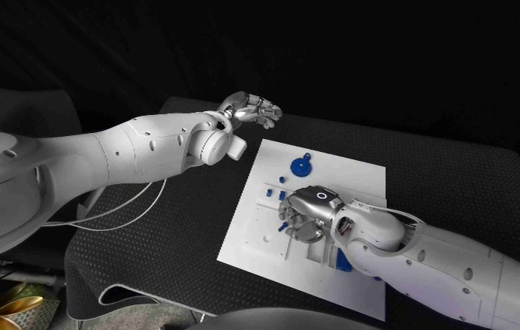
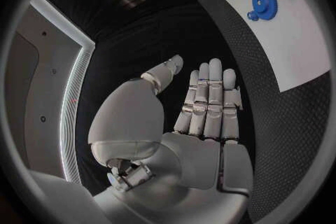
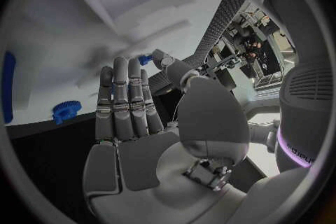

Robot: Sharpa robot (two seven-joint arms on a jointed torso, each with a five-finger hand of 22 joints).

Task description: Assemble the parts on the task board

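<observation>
Your right hand hangs low over the middle of the task board, palm toward the plate. In the right wrist view the fingers are extended side by side, the thumb stands apart, and nothing lies in the palm. A small blue part shows just past the thumb tip; whether the thumb touches it cannot be told, so treat that hand as empty and partly open.

Your left hand is held off the board, above the black table beyond the board's far left corner. In the left wrist view its fingers are straight and together, thumb out, holding nothing.

Location of the parts:
- The blue gear lies flat on the far half of the board, with a smaller blue piece just beyond it.
- Small blue pegs sit beside the right hand on its left side, near the board's raised slots.
- A further blue part lies at the near side, partly hidden under the right forearm.

The assembly appears barely started; the gear is unseated and no part is in hand.

Risks from this position:
1. The right forearm crosses the near part. A sweep to the left or right could drag it off the board.
2. The pegs lie close to the fingers. Closing the hand without aligning first could knock them flat or scatter them.
3. The hand covers the slots from the head camera, so you could seat a part in the wrong slot without seeing it.
4. The board is not visibly clamped. Downward pressure near an edge could shift it.
</observation>
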